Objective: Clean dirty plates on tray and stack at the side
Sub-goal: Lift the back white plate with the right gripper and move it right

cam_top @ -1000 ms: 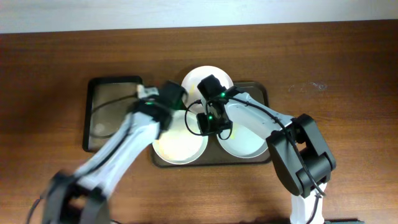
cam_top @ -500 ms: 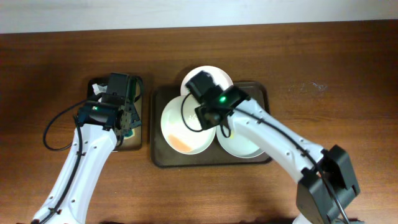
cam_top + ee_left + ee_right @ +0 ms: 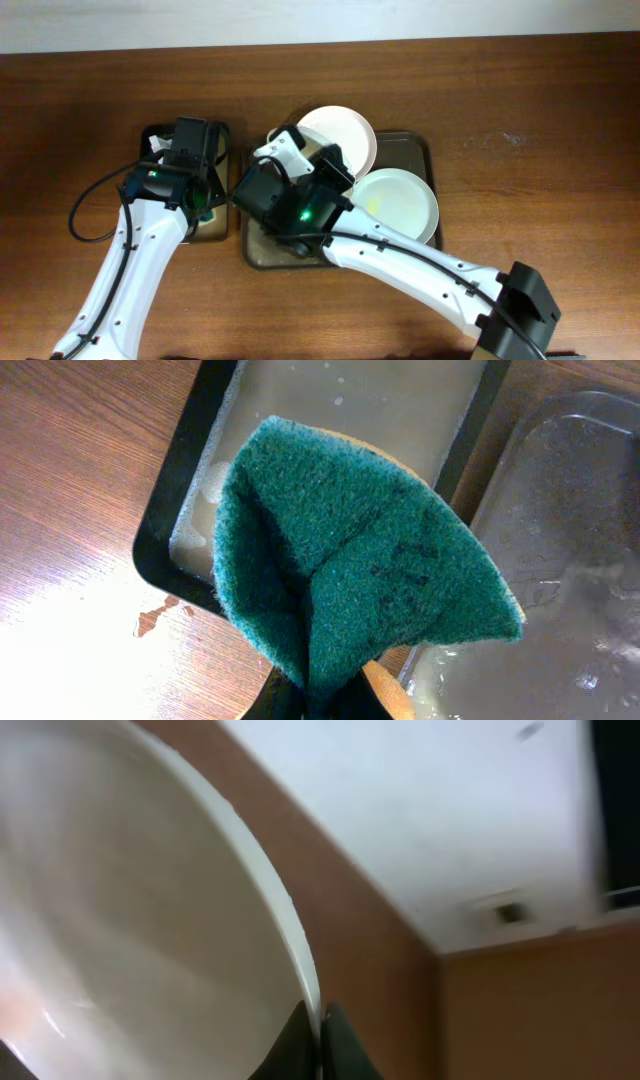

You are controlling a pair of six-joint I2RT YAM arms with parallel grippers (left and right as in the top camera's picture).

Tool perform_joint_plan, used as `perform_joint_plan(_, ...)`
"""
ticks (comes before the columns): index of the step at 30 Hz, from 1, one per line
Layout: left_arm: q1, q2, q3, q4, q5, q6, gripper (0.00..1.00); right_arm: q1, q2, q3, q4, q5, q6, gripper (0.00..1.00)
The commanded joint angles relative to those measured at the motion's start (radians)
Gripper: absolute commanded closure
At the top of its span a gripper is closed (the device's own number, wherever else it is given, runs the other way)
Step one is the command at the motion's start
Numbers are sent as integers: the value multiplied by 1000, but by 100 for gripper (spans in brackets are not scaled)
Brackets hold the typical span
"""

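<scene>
Plate (image 3: 150, 920), rim in right end effector (image 3: 321, 1025) (sponge (image 3: 350, 570) in left end effector (image 3: 322, 698))

1. The overhead view is bright and evenly lit from above. The wooden table (image 3: 540, 90) shows no hard shadows, only soft dark edges beneath the arms.
2. The white plate (image 3: 402, 203) in that view is nearly washed out, with little surface detail.
3. The left wrist view is sharp on the green sponge (image 3: 360, 560). A pale glare patch lies on the wood at lower left, and wet glints speckle the black tray (image 3: 165, 485).
4. The right wrist view is soft and smeared throughout. The held plate (image 3: 130, 920) is a pale blur with only its rim defined.
</scene>
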Motion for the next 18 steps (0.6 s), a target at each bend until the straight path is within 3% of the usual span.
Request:
perform_joint_plan(1, 7, 5, 1, 1, 3, 20, 100, 21, -31, 25, 45, 217, -137, 96)
perform_joint_plan(8, 7, 5, 1, 2, 3, 20, 100, 18, -31, 25, 75, 207, -137, 96)
perform_joint_plan(12, 7, 5, 1, 2, 3, 20, 100, -2, -31, 24, 76, 158, -49, 96)
perform_joint_plan(18, 7, 5, 1, 0, 3, 20, 100, -162, -30, 24, 62, -469, 51, 96)
